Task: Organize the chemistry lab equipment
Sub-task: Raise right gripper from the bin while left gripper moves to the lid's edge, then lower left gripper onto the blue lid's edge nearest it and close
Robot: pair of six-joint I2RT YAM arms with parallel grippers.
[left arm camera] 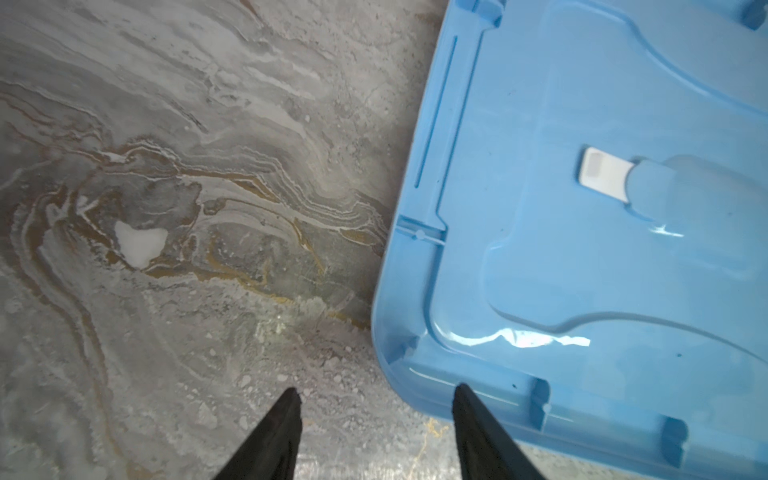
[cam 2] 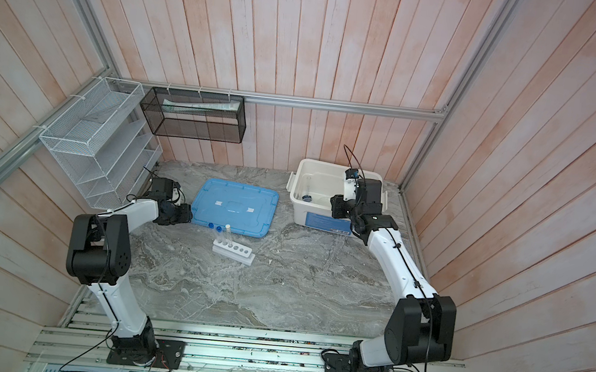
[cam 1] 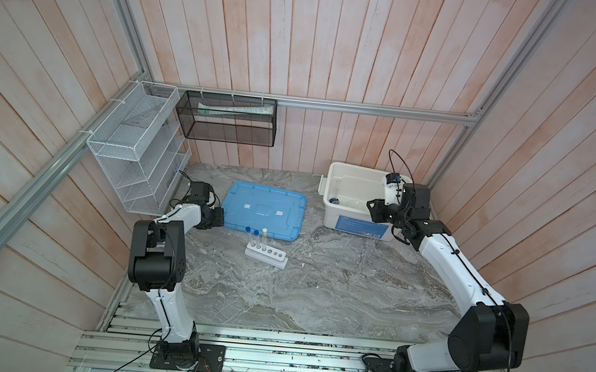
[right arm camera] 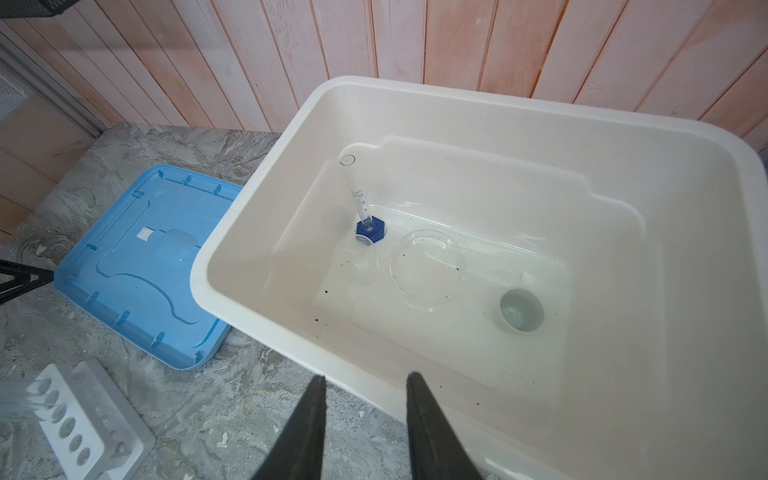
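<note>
Both are empty: the left gripper (left arm camera: 376,388) is parted at a corner of the flat blue plastic lid (left arm camera: 582,270), and the right gripper (right arm camera: 366,375) is parted more narrowly above the white plastic bin (right arm camera: 415,89).

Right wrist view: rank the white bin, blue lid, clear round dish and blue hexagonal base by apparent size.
1. white bin
2. blue lid, its right side cut off by the bin's rim
3. clear round dish
4. blue hexagonal base

Between left fingers (left arm camera: 286,415): bare tabletop (left arm camera: 208,332).
At one left fingertip (left arm camera: 467,401): corner of blue lid (left arm camera: 582,270).
Ahead of right fingers (right arm camera: 307,415): rim of open bin (right arm camera: 199,270).
</note>
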